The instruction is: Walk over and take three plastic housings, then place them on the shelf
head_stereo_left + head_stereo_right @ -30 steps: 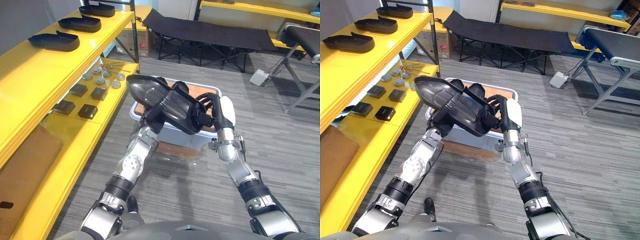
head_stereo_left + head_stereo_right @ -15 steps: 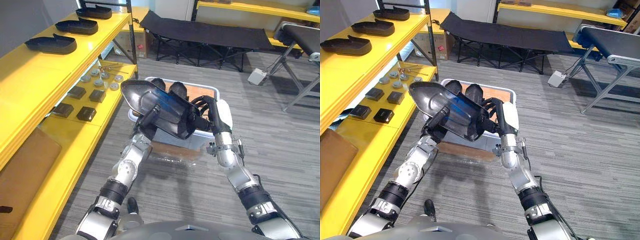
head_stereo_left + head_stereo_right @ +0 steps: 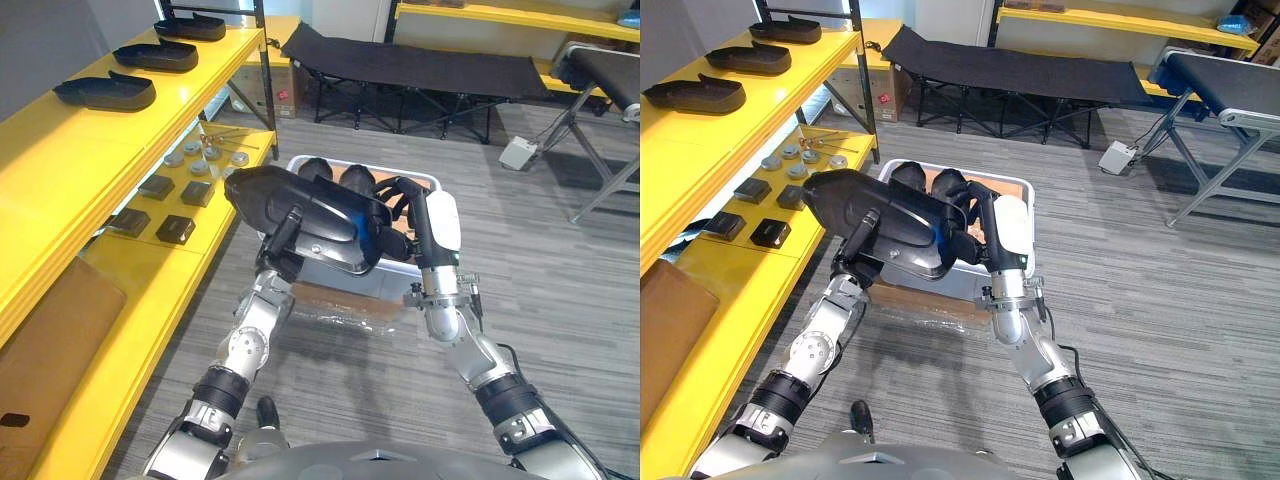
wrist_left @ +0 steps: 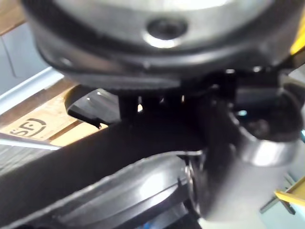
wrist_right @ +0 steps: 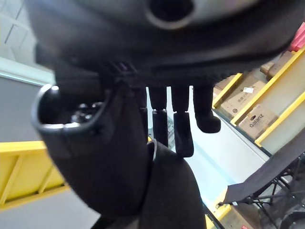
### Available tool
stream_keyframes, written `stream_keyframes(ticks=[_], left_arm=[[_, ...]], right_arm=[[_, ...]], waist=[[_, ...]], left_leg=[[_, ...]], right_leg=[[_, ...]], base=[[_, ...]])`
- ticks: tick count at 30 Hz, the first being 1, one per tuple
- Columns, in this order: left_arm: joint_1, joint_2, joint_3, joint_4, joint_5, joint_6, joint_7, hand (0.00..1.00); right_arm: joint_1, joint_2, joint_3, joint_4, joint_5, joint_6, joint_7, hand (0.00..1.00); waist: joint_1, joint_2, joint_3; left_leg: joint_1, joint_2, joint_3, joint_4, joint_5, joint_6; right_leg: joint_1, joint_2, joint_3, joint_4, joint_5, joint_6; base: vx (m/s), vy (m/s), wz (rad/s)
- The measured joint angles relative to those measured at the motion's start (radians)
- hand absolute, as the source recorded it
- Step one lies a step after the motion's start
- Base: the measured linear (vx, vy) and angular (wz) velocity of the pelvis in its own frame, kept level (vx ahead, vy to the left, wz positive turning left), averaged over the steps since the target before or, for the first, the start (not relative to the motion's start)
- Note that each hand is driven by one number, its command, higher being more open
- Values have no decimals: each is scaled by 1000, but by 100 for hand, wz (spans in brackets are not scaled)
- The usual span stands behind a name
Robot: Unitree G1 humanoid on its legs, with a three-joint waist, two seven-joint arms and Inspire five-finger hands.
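A large black plastic housing (image 3: 320, 225) hangs between both hands above a white bin (image 3: 425, 182). My left hand (image 3: 283, 240) grips its left part, thumb laid over the top and fingers underneath. My right hand (image 3: 418, 215), with a white cover on its back, holds the right end with fingers curled over the rim. In the right wrist view the fingers (image 5: 181, 124) reach past the housing (image 5: 162, 191). More black housings (image 3: 340, 180) lie in the bin. Three housings (image 3: 105, 92) (image 3: 158, 55) (image 3: 205, 27) rest in a row on the yellow top shelf (image 3: 60, 150) at the left.
The lower yellow shelf (image 3: 150, 290) carries small black boxes (image 3: 176, 228) and metal discs (image 3: 205, 160). A black folding cot (image 3: 420, 65) stands behind the bin, and a conveyor frame (image 3: 600, 90) at the right. Grey floor lies open to the right.
The housing has swung left toward the shelf and come to lie flatter. My left hand's fingers have curled round it. The right hand keeps its hold.
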Motion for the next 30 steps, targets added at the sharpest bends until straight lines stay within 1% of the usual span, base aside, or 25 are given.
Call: stream_keyframes(ticks=[2,3,4,5,6,7,8,9,10,11,12,13,14,15,16,17,19,21,23,25,26,27,30], left_arm=[[20,-17,19,-34,29,-35,15,0],[38,-27,41,-71,86,-55,29,0],[42,-27,46,-86,121,-62,39,0],[50,-27,55,-125,224,-67,69,0],[57,-28,60,-145,266,-67,79,0],[74,-28,73,-187,358,-67,107,0],[84,-28,84,-207,406,-68,124,0],[110,-25,121,-245,495,-68,155,0],[121,-25,137,-255,531,-69,170,0],[149,-24,180,-280,619,-68,206,0],[179,-23,233,-301,718,-68,247,0],[194,-22,261,-310,775,-68,270,0],[220,-14,317,-326,855,-69,298,0],[233,-8,339,-337,883,-71,301,0],[257,14,372,-367,936,-75,302,0],[289,41,391,-404,970,-92,301,0],[319,72,398,-466,1031,-102,300,0],[342,93,394,-514,1073,-126,293,0],[372,98,392,-552,1071,-154,255,0],[409,98,390,-570,1062,-172,204,0],[443,98,385,-578,1052,-172,159,0],[467,98,378,-579,1040,-172,133,0],[515,96,369,-578,1007,-171,81,0]], right_arm=[[20,19,4,-28,7,0,-21,100],[31,32,11,-37,7,-5,-24,100],[35,36,16,-39,10,-6,-24,100],[40,40,36,-39,35,-5,-21,100],[41,41,43,-42,46,-5,-17,100],[50,46,46,-57,72,-5,-12,100],[54,50,46,-66,90,-5,-10,100],[59,57,41,-82,130,-5,-10,100],[66,57,36,-94,148,-5,-10,100],[86,60,26,-123,185,-5,-9,100],[112,63,11,-154,237,-8,9,100],[126,65,2,-169,271,-8,27,100],[151,71,-17,-194,343,-12,58,100],[162,76,-26,-202,384,-22,75,100],[186,80,-41,-222,450,-33,99,100],[199,82,-45,-227,511,-42,121,100],[213,84,-49,-229,596,-43,173,100],[231,88,-50,-230,639,-41,224,100],[276,94,-50,-259,679,-31,285,100],[324,96,-60,-286,739,14,345,100],[354,96,-74,-284,743,67,358,100],[372,96,-84,-280,744,93,363,100],[389,94,-104,-253,766,122,401,100]], waist=[[-5,0,-1],[-8,0,-1],[-7,1,-1],[-2,2,-2],[0,3,-2],[2,5,-3],[3,7,-4],[1,13,-9],[3,17,-11],[3,24,-16],[2,31,-19],[2,34,-22],[2,40,-26],[3,43,-27],[6,45,-28],[13,44,-28],[27,42,-29],[33,43,-29],[32,45,-31],[27,50,-42],[21,53,-44],[16,56,-47],[5,61,-50]], left_leg=[[0,-1,2,0,0,0],[0,-1,2,0,0,0],[0,-1,1,0,0,0],[1,-1,-1,0,1,0],[1,-1,-2,0,1,0],[1,-1,-3,0,1,0],[1,-1,-4,0,1,0],[1,-1,-7,0,1,0],[1,-1,-8,0,1,0],[0,-1,-11,0,1,0],[0,0,-15,0,-3,-5],[-1,0,-17,0,-3,-5],[-5,0,-22,0,-4,-7],[-9,0,-26,0,-4,-7],[-14,-1,-29,0,-4,-7],[-14,-2,-31,0,-4,-7],[-15,-3,-32,0,-5,-7],[-18,-5,-35,0,-5,-7],[-21,-5,-35,0,-5,-7],[-32,-4,-32,0,-5,-7],[-31,-2,-26,0,-5,-7],[-31,-1,-24,0,-5,-7],[-31,2,-12,0,-6,-8]], right_leg=[[-3,-2,1,4,0,0],[-5,-3,1,9,-2,-2],[-5,-3,0,12,-3,-3],[-6,-3,-2,17,-4,-5],[-6,-3,-2,17,-5,-5],[-5,-4,-3,18,-5,-6],[-5,-4,-4,19,-6,-6],[-5,-4,-6,22,-11,-14],[-5,-4,-7,23,-12,-14],[-4,-5,-14,26,-17,-16],[-4,-4,-18,29,-21,-17],[-4,-4,-21,31,-22,-17],[-4,-3,-26,31,-24,-16],[-5,-3,-29,31,-24,-16],[-6,-2,-35,31,-24,-16],[-5,-3,-37,31,-25,-17],[-6,-5,-37,31,-25,-17],[-6,-5,-39,30,-25,-17],[-9,-6,-40,28,-25,-17],[-24,-6,-38,30,-25,-18],[-26,-6,-32,31,-25,-17],[-28,-6,-29,31,-25,-17],[-38,-5,-18,33,-25,-18]], base=[[0,0,-2],[0,0,0],[0,0,0],[0,0,3],[0,0,4],[0,0,0],[-28,17,4],[-28,17,3],[-35,21,6],[-31,16,7],[-35,17,8],[-29,11,11],[-15,6,11],[-18,12,15],[-15,17,11],[-12,19,8],[-9,21,4],[-18,24,5],[0,0,0],[-14,24,-7],[-7,24,-10],[0,21,-14],[3,9,-12]])
